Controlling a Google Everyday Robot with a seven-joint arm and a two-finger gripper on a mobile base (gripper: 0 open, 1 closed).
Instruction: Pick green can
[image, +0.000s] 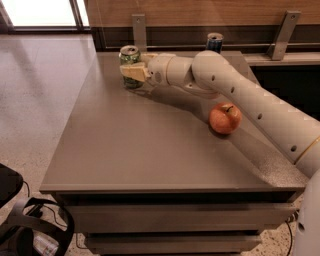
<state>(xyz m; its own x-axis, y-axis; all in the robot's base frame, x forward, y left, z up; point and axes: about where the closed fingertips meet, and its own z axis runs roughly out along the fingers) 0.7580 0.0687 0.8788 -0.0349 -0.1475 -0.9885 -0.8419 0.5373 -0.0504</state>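
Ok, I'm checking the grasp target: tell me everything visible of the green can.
The green can is short, light green with darker lettering and a silver top, apparently metal. It stands upright on the table, near its far left corner. The tool is at its mid-height, crossing its front and hiding part of its side.

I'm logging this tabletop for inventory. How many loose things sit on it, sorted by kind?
Drink cans: 2, a short light-green can with a silver top and a slimmer blue-and-silver can
Fruit: 1, a round red apple
Total: 3
The white arm's pincer is around the green can, from its right side.
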